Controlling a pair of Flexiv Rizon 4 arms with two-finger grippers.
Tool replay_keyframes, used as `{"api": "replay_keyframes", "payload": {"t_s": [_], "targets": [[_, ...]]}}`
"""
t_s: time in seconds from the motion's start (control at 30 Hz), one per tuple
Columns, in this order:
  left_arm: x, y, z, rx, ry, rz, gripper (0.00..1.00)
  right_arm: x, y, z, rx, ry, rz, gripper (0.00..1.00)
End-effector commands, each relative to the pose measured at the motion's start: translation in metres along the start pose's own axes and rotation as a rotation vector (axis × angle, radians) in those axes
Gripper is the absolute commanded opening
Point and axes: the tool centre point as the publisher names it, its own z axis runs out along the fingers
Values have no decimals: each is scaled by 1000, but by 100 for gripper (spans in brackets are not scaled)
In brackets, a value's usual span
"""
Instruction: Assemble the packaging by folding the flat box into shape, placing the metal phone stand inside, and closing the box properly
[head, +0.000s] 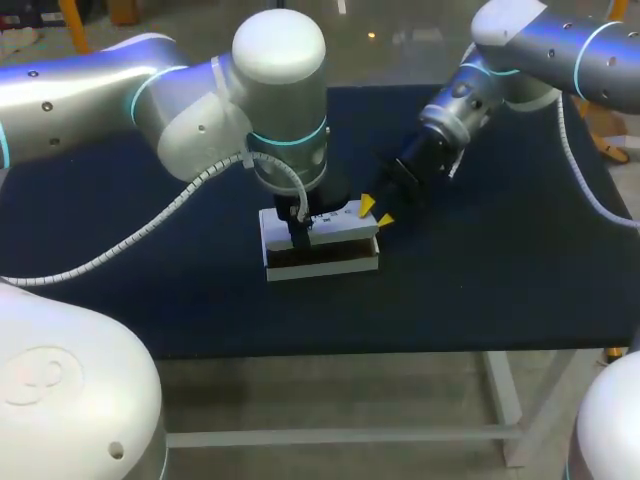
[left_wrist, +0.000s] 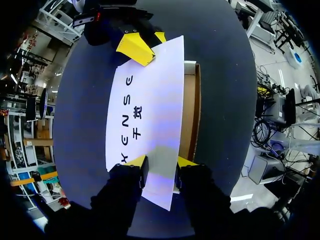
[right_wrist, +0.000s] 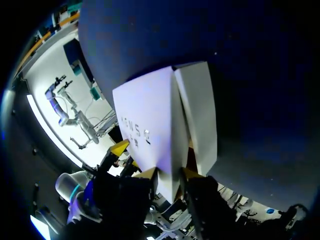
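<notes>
White box (head: 320, 262) sits mid on the dark table (head: 500, 270), brown inside showing at near side. L gripper (left_wrist: 160, 167) sits part open around the lid (left_wrist: 145, 110) at left end, R gripper (right_wrist: 169, 175) at right end.

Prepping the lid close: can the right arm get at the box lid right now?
Likely yes. The right gripper sits at one end of the white lid, the left gripper is at the opposite end, and nothing else seems to block it.
</notes>
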Motion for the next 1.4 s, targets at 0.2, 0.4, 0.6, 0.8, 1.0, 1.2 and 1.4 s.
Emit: {"api": "replay_keyframes", "payload": {"t_s": [0.2, 0.4, 0.6, 0.8, 1.0, 1.2, 1.4], "targets": [[4, 0, 5, -14, -10, 9, 35, -2, -2, 3, 0, -10, 3, 34], [8, 1, 10, -27, -10, 22, 35, -6, -8, 3, -9, -15, 1, 34], [10, 2, 13, -38, -9, 25, 35, -10, -12, 2, -17, -21, 7, 35], [15, 1, 15, -51, -9, 37, 37, -14, -15, 2, -24, -22, 9, 35], [19, 0, 21, -62, -1, 43, 36, -16, -16, 1, -27, -20, 8, 34], [22, 0, 22, -65, 5, 48, 37, -18, -21, 0, -38, -19, 3, 34], [25, 2, 23, -68, 8, 49, 40, -17, -30, -1, -64, -13, -29, 33]]}}
